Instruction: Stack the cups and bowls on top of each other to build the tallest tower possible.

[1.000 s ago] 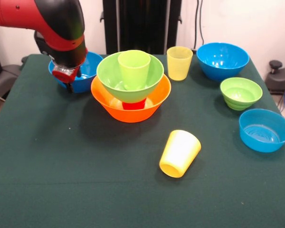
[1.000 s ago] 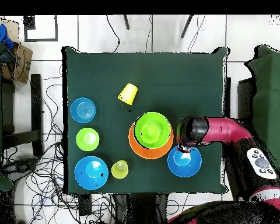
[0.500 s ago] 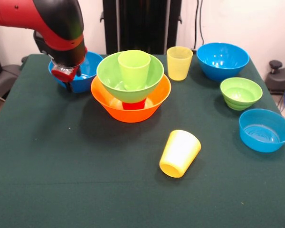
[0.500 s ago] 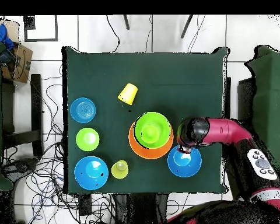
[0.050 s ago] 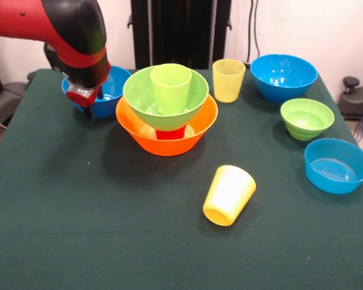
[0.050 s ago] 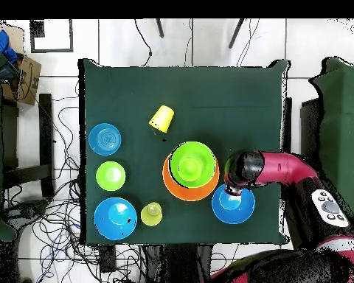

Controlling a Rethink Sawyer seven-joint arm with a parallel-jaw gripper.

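gripper (image 5: 88, 103) low at the near rim of a blue bowl (image 5: 112, 84), just left of the tower in the front view; fingers hidden under the red and black arm (image 5: 72, 30), so cannot tell whether spread, closed, or gripping the rim. from above, arm head over that bowl's edge nearest the tower.

tower (image 5: 166, 106) so far: orange bowl (image 5: 163, 140) on the green table (image 5: 78, 229), red cup (image 5: 170, 133) upside down inside it, big green bowl (image 5: 146, 99) perched on that cup, lime cup (image 5: 170, 86) upright in the green bowl. looks a little top-heavy, resting on one narrow cup.

loose pieces: pale yellow cup (image 5: 228, 80) upright behind the tower, bright yellow cup (image 5: 228, 194) on its side in front, second blue bowl (image 5: 283, 76) at the far right, small green bowl (image 5: 307, 118) and shallow blue bowl (image 5: 337, 165) along the right edge.

likely step: taking the blue bowl to add on top. risks from here: rim grip slipping on glossy plastic and dropping the bowl; bowl swinging tilted and clipping the green bowl's rim, close beside it, tipping it off the red cup; arm bulk brushing the tower on the lift. blue bowl set over the lime cup probably wobbly too, with no flat seat. worth a straight lift clear before any sideways move.
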